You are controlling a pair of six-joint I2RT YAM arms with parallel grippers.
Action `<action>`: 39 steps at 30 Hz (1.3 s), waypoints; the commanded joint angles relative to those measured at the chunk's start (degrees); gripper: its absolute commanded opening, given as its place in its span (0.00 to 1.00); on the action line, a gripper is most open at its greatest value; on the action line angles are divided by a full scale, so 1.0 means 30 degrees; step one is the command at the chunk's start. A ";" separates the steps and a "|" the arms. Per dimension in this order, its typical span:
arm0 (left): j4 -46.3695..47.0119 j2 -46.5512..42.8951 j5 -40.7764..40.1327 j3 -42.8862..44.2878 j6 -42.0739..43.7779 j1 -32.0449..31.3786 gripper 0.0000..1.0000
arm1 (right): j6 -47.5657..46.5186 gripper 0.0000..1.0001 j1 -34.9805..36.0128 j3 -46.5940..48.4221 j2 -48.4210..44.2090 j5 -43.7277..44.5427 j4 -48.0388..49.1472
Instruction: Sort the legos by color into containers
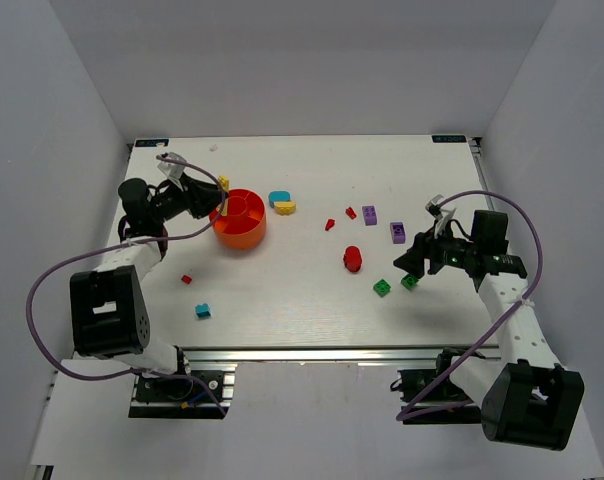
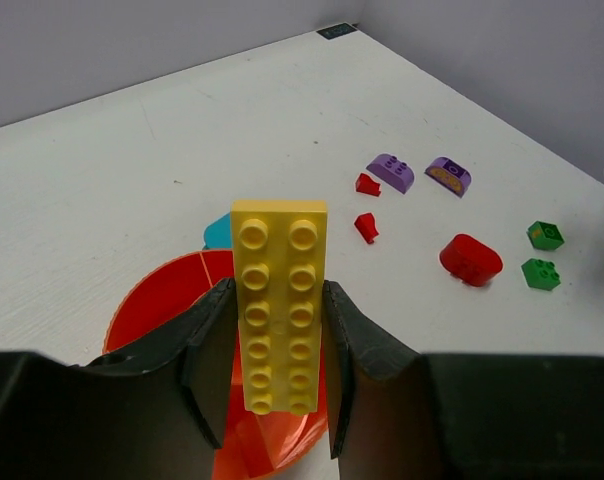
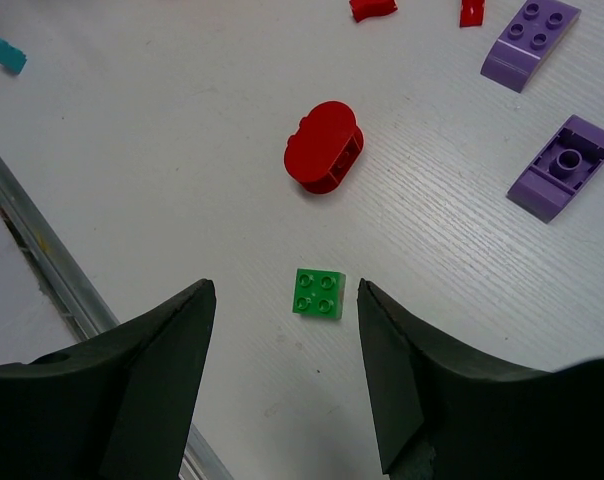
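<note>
My left gripper [image 2: 277,290] is shut on a long yellow lego [image 2: 278,300] and holds it over the round orange dish [image 2: 157,295] with its red wedge containers. From above, that gripper [image 1: 215,196] sits at the dish's [image 1: 244,238] left rim. My right gripper [image 3: 285,287] hangs open over the table, a small green lego [image 3: 319,292] lying just beyond its fingers. Two green legos [image 1: 382,288] [image 1: 409,282] lie beside that gripper [image 1: 414,264]. A red oval lego [image 3: 323,158] is farther out.
Two purple legos [image 1: 369,214] [image 1: 397,232] and two small red ones [image 1: 330,224] [image 1: 350,212] lie mid-table. A teal and yellow pair [image 1: 281,203] sits right of the dish. A red piece [image 1: 186,279] and a teal one [image 1: 203,311] lie front left. A metal rail [image 3: 42,260] edges the table.
</note>
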 commanded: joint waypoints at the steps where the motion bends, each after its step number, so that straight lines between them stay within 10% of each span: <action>1: 0.1328 0.0440 0.0739 -0.0273 0.0701 0.0135 0.00 | -0.0229 0.64 -0.0064 -0.0070 0.0165 -0.0015 0.0626; 27: 0.4347 0.2872 -0.0052 -0.1153 -0.0471 0.1044 0.25 | -0.0347 0.65 -0.0093 -0.0070 0.0516 -0.0015 0.0509; 39: 0.3731 0.3137 -0.0199 -0.0860 -0.0412 0.1044 0.58 | -0.0434 0.65 -0.0093 -0.0011 0.0517 -0.0220 0.0392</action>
